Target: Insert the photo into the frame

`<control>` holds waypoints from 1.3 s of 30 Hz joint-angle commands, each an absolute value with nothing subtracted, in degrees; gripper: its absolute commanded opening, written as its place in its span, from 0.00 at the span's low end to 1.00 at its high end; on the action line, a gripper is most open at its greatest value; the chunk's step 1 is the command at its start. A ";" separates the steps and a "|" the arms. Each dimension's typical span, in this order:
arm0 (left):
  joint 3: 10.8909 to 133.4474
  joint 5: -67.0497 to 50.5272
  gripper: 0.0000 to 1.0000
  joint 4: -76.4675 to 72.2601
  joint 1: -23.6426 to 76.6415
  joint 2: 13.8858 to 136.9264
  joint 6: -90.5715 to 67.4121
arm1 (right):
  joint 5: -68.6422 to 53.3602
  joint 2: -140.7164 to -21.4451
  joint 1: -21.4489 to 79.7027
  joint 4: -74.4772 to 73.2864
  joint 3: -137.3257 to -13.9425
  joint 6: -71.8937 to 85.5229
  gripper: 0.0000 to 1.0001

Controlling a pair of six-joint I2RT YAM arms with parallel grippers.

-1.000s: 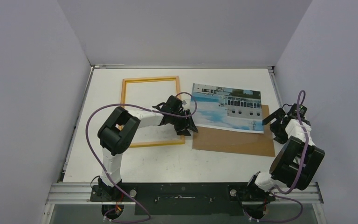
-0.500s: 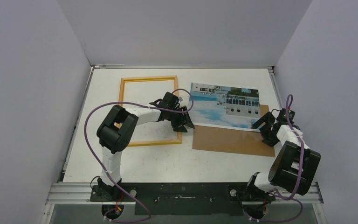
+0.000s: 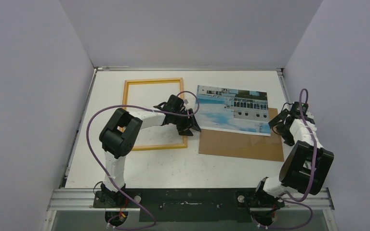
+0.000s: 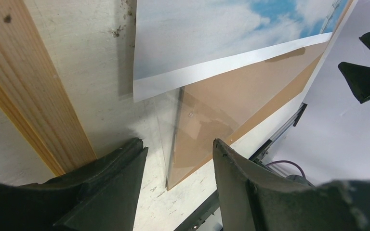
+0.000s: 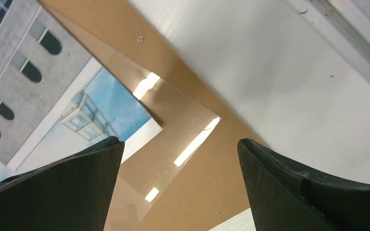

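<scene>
Left gripper (image 4: 178, 147) released, centre, between frame (image 3: 154, 81) and photo (image 3: 232, 109); right gripper (image 5: 180, 144) released wide, right edge, above photo corner.

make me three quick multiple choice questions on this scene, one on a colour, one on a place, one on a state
1. The frame is: A yellow-orange, B blue, C black.
2. The photo lies: A inside the frame, B partly on the brown board, C lifted in the air.
3. The right fingers are: A shut on the photo, B open with nothing held, C shut on the board.

Answers: A, its border shows yellow-orange from above. B, its near edge overlaps the board, right of the frame. B, the wrist view shows a wide empty gap between them.
</scene>
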State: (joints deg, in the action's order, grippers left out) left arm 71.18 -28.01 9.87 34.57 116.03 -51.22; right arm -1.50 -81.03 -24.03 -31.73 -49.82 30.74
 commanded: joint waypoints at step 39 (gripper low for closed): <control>64.06 -25.36 0.61 7.67 33.57 118.83 -52.24 | -25.36 -92.15 -25.83 -13.63 -44.91 30.62 0.74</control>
